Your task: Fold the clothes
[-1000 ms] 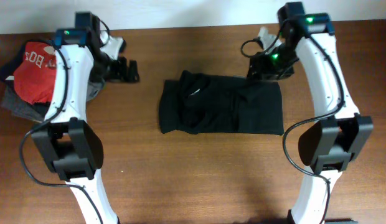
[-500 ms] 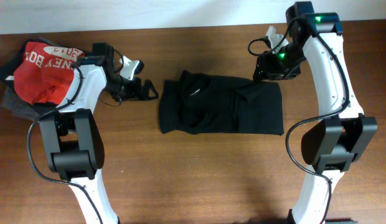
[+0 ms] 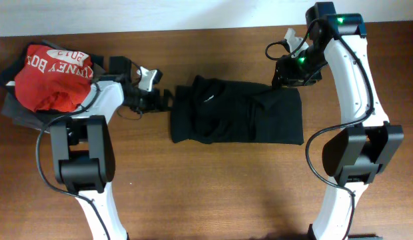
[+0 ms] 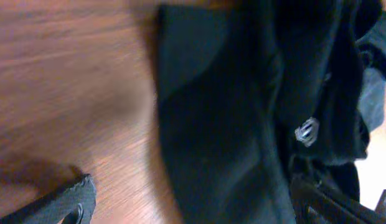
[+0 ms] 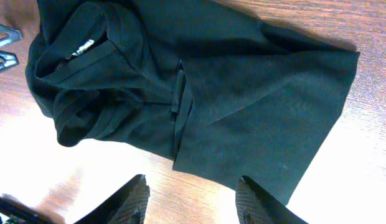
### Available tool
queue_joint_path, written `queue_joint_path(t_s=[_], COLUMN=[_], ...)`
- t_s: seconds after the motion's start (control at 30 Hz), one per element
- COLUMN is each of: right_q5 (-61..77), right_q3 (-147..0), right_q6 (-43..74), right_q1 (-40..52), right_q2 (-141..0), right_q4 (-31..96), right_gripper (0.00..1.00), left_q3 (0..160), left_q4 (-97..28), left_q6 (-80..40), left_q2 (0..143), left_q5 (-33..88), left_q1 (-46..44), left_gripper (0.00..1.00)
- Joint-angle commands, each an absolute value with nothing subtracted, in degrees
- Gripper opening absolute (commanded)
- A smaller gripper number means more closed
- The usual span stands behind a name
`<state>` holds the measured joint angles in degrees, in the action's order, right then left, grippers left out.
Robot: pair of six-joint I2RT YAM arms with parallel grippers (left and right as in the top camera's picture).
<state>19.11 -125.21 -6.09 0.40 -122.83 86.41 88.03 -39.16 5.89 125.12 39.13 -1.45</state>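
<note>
The black shirt [image 3: 236,110] lies folded into a rough rectangle in the middle of the table, its small white label [image 3: 208,99] near the left end. My left gripper [image 3: 165,98] is open at the shirt's left edge, low over the table. In the left wrist view the shirt's edge [image 4: 230,124] lies between the open fingertips [image 4: 75,199], and the label [image 4: 307,130] shows. My right gripper [image 3: 278,75] is open just beyond the shirt's far right corner. In the right wrist view the shirt [image 5: 211,87] lies ahead of the open fingers [image 5: 134,199], which hold nothing.
A red shirt with white lettering [image 3: 50,73] lies on a grey garment [image 3: 16,110] at the table's far left. The wooden table [image 3: 213,187] runs to a white wall at the back.
My left gripper has moved right from beside the red shirt to the black shirt's left edge. My right gripper has shifted slightly and stays by the far right corner.
</note>
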Motion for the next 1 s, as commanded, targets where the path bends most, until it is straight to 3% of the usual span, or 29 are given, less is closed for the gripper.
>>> queue_joint_path(t_s=[0.0,0.2,0.23,0.27,0.33,0.37,0.5,0.57,0.67,0.7,0.97], right_q5=[18.6,18.6,18.6,18.6,18.6,18.6,18.4,18.4,18.5,18.7,27.6], right_q3=[-126.0,-126.0,-126.0,-126.0,-126.0,-126.0,-125.5,-124.7,-122.5,-121.6,-108.7], right_q6=[-6.2,-6.2,-6.2,-6.2,-6.2,-6.2,-6.2,-6.2,-6.2,-6.2,-6.2], right_q1=[0.6,0.6,0.6,0.6,0.6,0.6,0.6,0.6,0.8,0.8,1.4], right_q2=[-122.0,-122.0,-122.0,-122.0,-122.0,-122.0,-122.0,-122.1,-122.2,-122.2,-122.2], right_q4=[86.6,86.7,86.7,86.7,86.7,86.7,86.7,86.5,85.5,85.0,75.9], right_gripper=[0.5,0.49,0.49,0.49,0.49,0.48,0.39,0.3,0.07,0.04,0.04], left_q3=[86.1,86.0,86.0,86.0,86.0,86.0,86.0,86.1,86.2,86.2,86.2], left_q4=[-37.3,-35.6,-35.7,-35.8,-36.2,-36.4,-37.4,-38.7,-40.6,-40.9,-40.9], left_q6=[2.4,0.6,0.6,0.6,0.6,0.5,-0.5,-0.4,0.1,0.9,1.6], left_q2=[125.0,125.1,125.1,125.1,125.1,125.1,124.7,123.9,121.2,120.1,112.2], left_q5=[40.3,37.9,37.2,36.4,36.0,36.1,36.2,36.2,36.0,36.0,31.4], left_q1=[-4.3,-8.3,-8.6,-8.8,-8.5,-8.2,-5.2,-3.2,-0.6,0.0,-0.5], left_gripper=[0.99,0.96,0.73,0.43,0.1,0.01,0.0,0.01,0.01,0.01,0.0])
